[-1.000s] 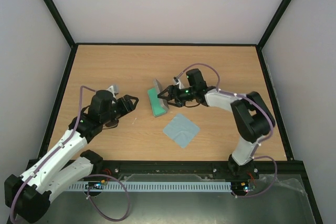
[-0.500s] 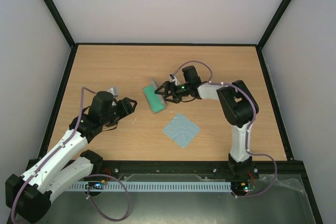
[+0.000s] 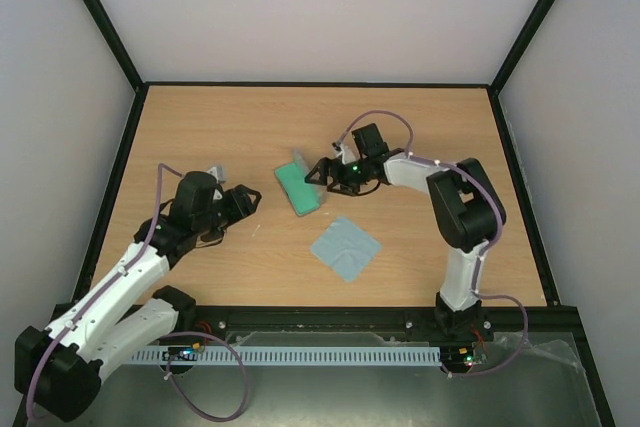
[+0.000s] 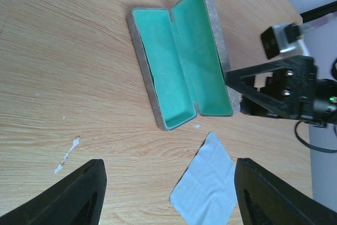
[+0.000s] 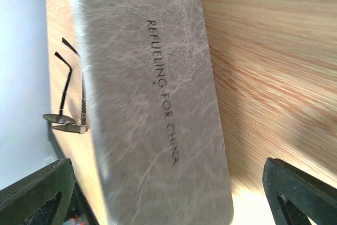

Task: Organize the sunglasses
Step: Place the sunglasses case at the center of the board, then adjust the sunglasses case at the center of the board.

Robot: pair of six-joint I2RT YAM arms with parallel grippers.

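The case (image 3: 299, 190) is seen lying open at centre frame. The right gripper (image 3: 318, 175) and left gripper (image 4: 168, 171) are both held spread and empty. The sunglasses (image 5: 67, 124), glimpsed past the case, probably need to be grasped next.

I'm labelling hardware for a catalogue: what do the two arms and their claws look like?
The left arm and right arm have white links, black joints and a purplish cable alongside. The left claw and right claw are black, with triangular fingers. A green light glows near the right claw.

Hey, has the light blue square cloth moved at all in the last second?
No. The light blue square cloth lies in the same spot and at the same angle, no closer to the near edge of the wooden table.
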